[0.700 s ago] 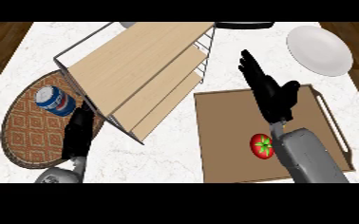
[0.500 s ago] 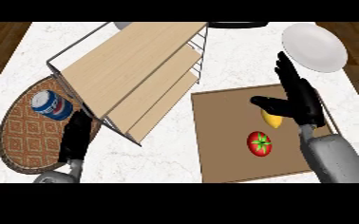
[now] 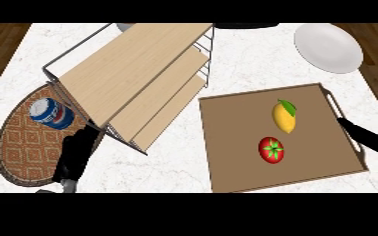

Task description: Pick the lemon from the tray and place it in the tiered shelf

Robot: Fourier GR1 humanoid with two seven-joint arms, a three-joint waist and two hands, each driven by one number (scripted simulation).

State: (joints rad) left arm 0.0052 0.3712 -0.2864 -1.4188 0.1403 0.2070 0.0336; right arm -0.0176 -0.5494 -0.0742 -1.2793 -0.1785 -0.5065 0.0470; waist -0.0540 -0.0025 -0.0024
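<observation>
The yellow lemon (image 3: 284,118) with a green leaf lies on the brown tray (image 3: 236,130), right of its middle. A red tomato (image 3: 272,150) sits just below it. The wooden tiered shelf (image 3: 140,80) stands tilted across the upper left, its wire frame near the tray's left edge. Of my right hand (image 3: 359,135) only straight fingers show, at the view's right edge over the tray's right rim, apart from the lemon and holding nothing. My left hand (image 3: 74,155) rests open at the lower left beside the shelf's lower corner.
A white plate (image 3: 328,47) lies at the upper right, beyond the tray. A blue and white can (image 3: 50,113) stands on a round woven mat (image 3: 26,145) at the left, close to my left hand. A dark round object shows at the top edge.
My right hand has pulled back from above the tray to the right edge, uncovering the lemon. The lemon and tomato have not moved. My left hand stays put.
</observation>
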